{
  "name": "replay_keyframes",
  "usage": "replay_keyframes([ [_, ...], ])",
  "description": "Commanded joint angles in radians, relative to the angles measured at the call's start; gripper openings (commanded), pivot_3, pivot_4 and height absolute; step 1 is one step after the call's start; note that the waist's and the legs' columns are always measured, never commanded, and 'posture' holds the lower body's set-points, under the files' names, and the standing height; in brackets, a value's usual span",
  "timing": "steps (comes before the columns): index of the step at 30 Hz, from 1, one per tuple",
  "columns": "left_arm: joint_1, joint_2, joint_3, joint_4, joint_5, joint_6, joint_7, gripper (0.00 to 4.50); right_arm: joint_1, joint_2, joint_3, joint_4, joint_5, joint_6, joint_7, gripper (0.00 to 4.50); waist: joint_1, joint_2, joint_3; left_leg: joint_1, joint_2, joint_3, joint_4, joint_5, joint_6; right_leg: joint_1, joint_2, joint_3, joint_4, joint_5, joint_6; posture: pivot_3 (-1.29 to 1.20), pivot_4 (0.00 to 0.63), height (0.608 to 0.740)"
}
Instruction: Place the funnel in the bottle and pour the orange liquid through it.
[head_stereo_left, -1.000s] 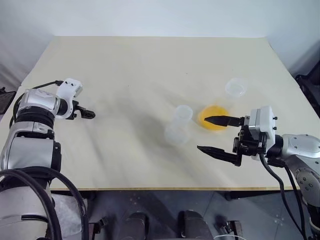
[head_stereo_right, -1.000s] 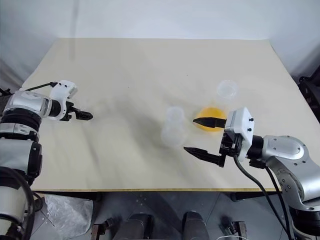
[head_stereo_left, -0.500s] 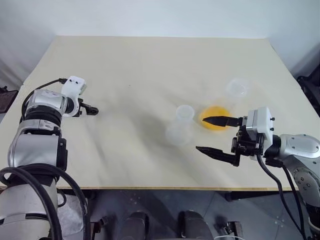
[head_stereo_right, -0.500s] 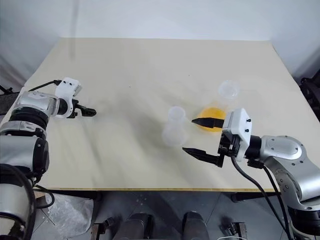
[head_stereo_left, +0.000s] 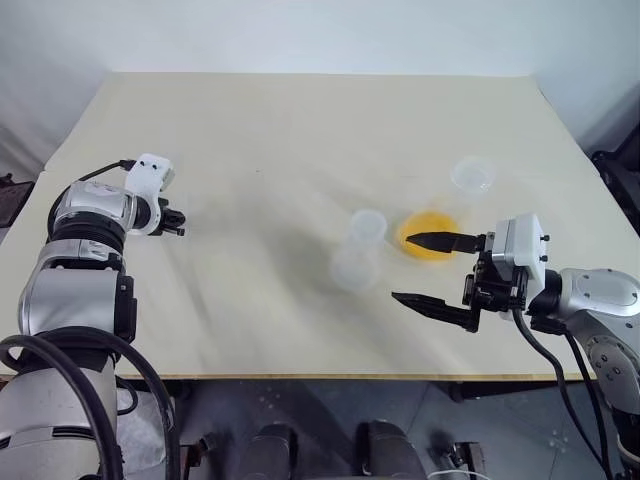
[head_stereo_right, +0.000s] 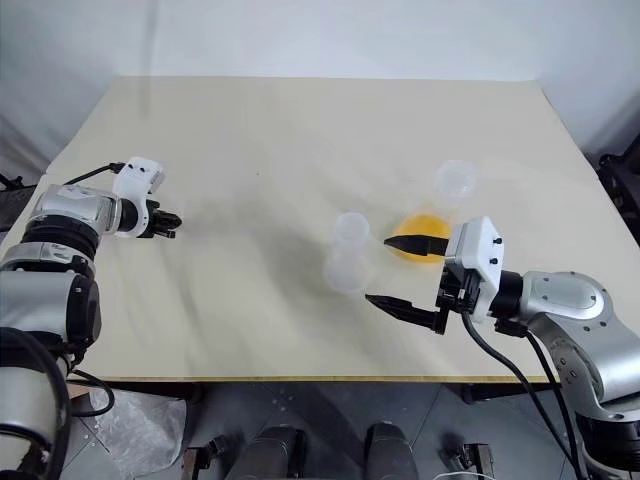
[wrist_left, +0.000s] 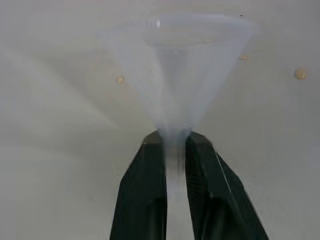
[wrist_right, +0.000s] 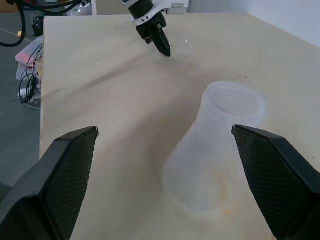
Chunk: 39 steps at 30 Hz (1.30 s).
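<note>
The left claw (wrist_left: 172, 150) is closed on the stem of the funnel (wrist_left: 180, 65) at the left side of the tabletop (head_stereo_left: 300, 130), well apart from the bottle (head_stereo_left: 357, 250), while the right claw (head_stereo_left: 430, 270) stands wide open near the orange liquid (head_stereo_left: 432, 236), so placing and pouring are still left.

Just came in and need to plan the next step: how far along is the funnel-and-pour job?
Early. The left pincer is shut on the small clear plastic funnel by its stem. The right pincer is open beside the empty clear conical bottle. Placing the funnel and pouring the orange liquid remain.
</note>
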Motion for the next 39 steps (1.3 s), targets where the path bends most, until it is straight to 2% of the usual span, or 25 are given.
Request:
replay_keyframes([
  [1, -0.026, 0.026, 0.007, -0.006, 0.005, 0.001, 0.001, 0.21, -0.007, -0.005, -0.024, -0.006, -0.003, -0.026, -0.004, 4.5, 0.0, 0.0, 0.0, 0.0, 0.0, 0.0, 0.0, 0.0, 0.0, 0.0, 0.0, 0.0, 0.0, 0.0, 0.0, 0.0, 0.15, 0.74],
  [7, -0.025, 0.056, 0.015, -0.062, -0.011, -0.042, -0.059, 0.21, -0.003, -0.009, -0.038, -0.001, -0.011, -0.032, -0.004, 4.5, -0.001, 0.0, 0.0, 0.0, 0.0, 0.0, 0.0, 0.0, 0.0, 0.0, 0.0, 0.0, 0.0, 0.0, 0.0, 0.0, 0.15, 0.74],
  [11, 0.033, 0.053, 0.115, -0.232, -0.123, -0.163, -0.12, 0.21, 0.011, -0.021, -0.072, 0.001, -0.002, -0.027, -0.001, 4.5, 0.002, -0.001, 0.0, -0.001, 0.003, -0.001, 0.001, 0.0, 0.0, -0.001, -0.001, 0.0, 0.0, 0.0, 0.0, 0.0, 0.15, 0.74],
  [15, 0.191, 0.004, 0.233, -0.561, -0.288, -0.193, -0.195, 0.21, 0.044, -0.041, -0.126, -0.003, 0.011, -0.013, 0.002, 4.5, 0.002, -0.001, 0.0, -0.002, 0.003, -0.002, 0.002, -0.001, 0.001, 0.0, -0.003, 0.0, 0.001, 0.0, 0.0, 0.0, 0.15, 0.74],
  [18, 0.303, -0.077, 0.3, -0.809, -0.432, -0.231, -0.253, 0.21, 0.061, -0.051, -0.146, 0.003, 0.003, -0.021, 0.002, 4.5, 0.001, -0.001, 0.0, -0.002, 0.003, -0.002, 0.003, -0.001, 0.001, 0.0, -0.003, 0.0, 0.0, 0.0, 0.0, 0.0, 0.15, 0.74],
  [20, 0.374, -0.146, 0.313, -0.961, -0.537, -0.265, -0.326, 0.21, 0.07, -0.047, -0.154, -0.001, -0.001, -0.027, -0.005, 4.5, 0.003, -0.001, 0.0, -0.003, 0.003, -0.003, 0.005, -0.001, 0.001, 0.0, -0.002, 0.0, 0.0, 0.0, 0.0, 0.0, 0.15, 0.74],
  [22, 0.416, -0.185, 0.295, -1.036, -0.586, -0.29, -0.389, 0.21, 0.077, -0.041, -0.158, -0.007, -0.004, -0.031, -0.015, 4.5, 0.002, -0.001, 0.0, -0.003, 0.003, -0.002, 0.005, -0.001, 0.001, 0.0, -0.002, 0.001, 0.0, 0.0, 0.0, 0.0, 0.15, 0.74],
  [26, 0.431, -0.264, 0.269, -1.102, -0.665, -0.286, -0.42, 0.21, 0.105, -0.037, -0.168, -0.023, -0.006, -0.04, -0.029, 4.5, 0.002, -0.001, 0.0, -0.003, 0.003, -0.002, 0.005, -0.001, 0.001, 0.0, -0.001, 0.001, -0.001, 0.0, 0.0, 0.0, 0.15, 0.74],
  [34, 0.438, -0.374, 0.182, -1.156, -0.706, -0.313, -0.456, 0.21, 0.176, -0.02, -0.198, -0.075, -0.006, -0.048, -0.07, 4.5, 0.003, -0.001, 0.0, -0.003, 0.003, -0.001, 0.005, -0.001, 0.001, 0.001, -0.001, 0.001, -0.001, 0.0, 0.0, 0.0, 0.15, 0.74],
  [39, 0.457, -0.422, 0.111, -1.122, -0.664, -0.372, -0.499, 0.21, 0.203, -0.006, -0.192, -0.097, -0.011, -0.059, -0.096, 4.5, 0.008, -0.001, 0.0, -0.003, 0.002, -0.001, 0.006, -0.001, 0.002, 0.001, -0.001, 0.001, -0.002, 0.0, 0.0, 0.0, 0.15, 0.74],
])
